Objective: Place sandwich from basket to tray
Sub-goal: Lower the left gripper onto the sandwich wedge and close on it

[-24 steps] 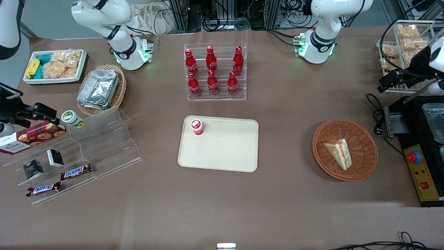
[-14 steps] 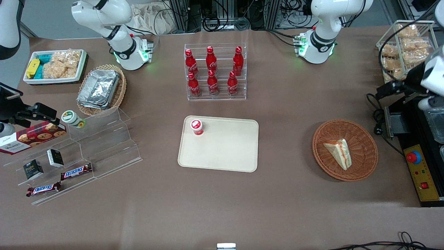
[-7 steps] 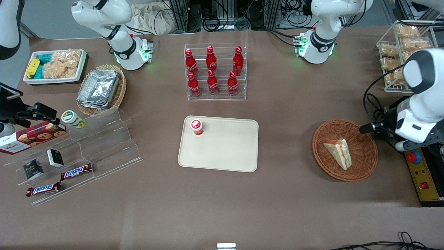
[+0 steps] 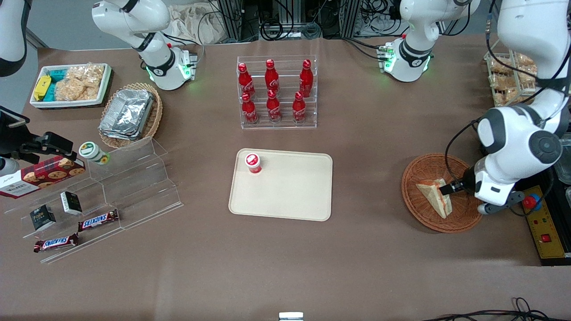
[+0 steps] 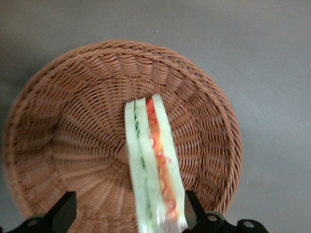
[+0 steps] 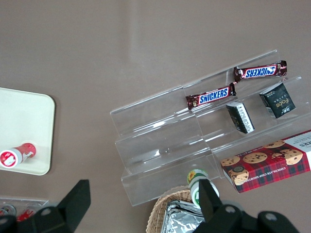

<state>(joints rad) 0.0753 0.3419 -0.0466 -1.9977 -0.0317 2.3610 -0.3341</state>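
While sandwich (image 4: 435, 195) lies in basket (image 4: 464, 220) toward working arm's end of table, we see gripper (image 5: 127, 213) low over it, fingers (image 5: 64, 212) spread wide, one finger just beside wedge; tray (image 4: 290, 196) well apart, holding red-capped cup (image 4: 253, 162)

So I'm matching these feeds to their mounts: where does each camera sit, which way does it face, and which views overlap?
Front view: high, facing both arms across the table; the gripper sits at the sandwich in the basket.
Left wrist view: on the working arm, looking down into the basket; open fingertips flank the sandwich.
Right wrist view: on the parked arm, facing down at the Snickers bars and tray.
The front view shares task items with each wrist view.
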